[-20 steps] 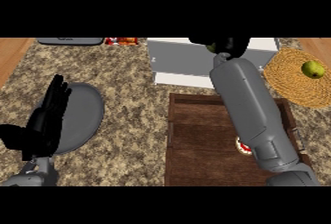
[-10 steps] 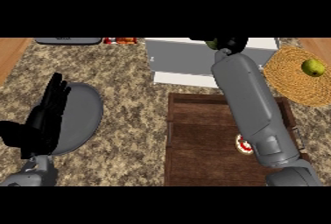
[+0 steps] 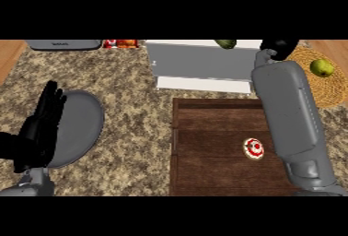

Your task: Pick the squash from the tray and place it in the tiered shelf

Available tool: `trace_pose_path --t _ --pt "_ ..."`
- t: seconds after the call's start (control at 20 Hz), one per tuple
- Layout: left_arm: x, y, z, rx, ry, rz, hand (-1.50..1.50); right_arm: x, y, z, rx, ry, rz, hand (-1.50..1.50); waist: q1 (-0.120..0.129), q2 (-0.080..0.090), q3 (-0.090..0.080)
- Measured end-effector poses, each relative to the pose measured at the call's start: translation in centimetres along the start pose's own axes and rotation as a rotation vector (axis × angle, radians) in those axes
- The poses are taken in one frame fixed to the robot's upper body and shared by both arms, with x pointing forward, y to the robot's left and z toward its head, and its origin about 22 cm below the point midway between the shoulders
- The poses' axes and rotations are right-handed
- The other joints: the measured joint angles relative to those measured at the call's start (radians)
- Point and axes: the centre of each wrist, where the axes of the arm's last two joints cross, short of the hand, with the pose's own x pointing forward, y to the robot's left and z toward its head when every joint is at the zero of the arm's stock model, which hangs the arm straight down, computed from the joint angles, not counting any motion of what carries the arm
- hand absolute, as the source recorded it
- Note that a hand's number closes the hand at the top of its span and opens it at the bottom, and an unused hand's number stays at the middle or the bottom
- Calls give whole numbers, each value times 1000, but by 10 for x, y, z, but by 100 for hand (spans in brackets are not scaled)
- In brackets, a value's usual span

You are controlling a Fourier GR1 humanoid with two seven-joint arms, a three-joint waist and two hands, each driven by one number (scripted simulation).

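Resting at the near left, the left hand [image 3: 37, 131] shows straight, upright fingers over a grey plate [image 3: 81, 126]; the wooden tray [image 3: 211, 138] holds a small red-and-white disc [image 3: 254, 148]. Farther off, the right hand [image 3: 277, 45] reaches the white shelf [image 3: 200, 62]; its fingers cannot be told. The squash [image 3: 226, 44] sits at the shelf's top front edge, apart from that hand.

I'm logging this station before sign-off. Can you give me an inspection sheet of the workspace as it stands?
Surface: speckled stone counter.
Job's things: squash lies on the white tiered shelf at its top front edge; wooden tray holds only a small red-and-white round item.
Clutter: grey plate; green fruit on a woven mat; grey appliance; red items.
Hands: right hand beside the shelf, fingers unclear; left hand resting open over the plate.
Cables: nothing seen.
Surroundings: wood floor at the corners.
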Motion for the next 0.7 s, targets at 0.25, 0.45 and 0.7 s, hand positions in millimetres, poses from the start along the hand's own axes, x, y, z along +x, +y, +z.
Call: trace_pose_path --t 0.25,0.45,0.7 --pt "0 0 4 7 0 2 0 -14 -58 -5 -51 63 -1 -150 -13 -3 0" --pt "1 1 2 5 1 3 0 -24 -113 1 -51 78 -7 -150 -13 -1 1" --pt "-1 -5 4 0 -1 8 0 -43 -175 21 -32 79 -18 -150 -6 2 1"
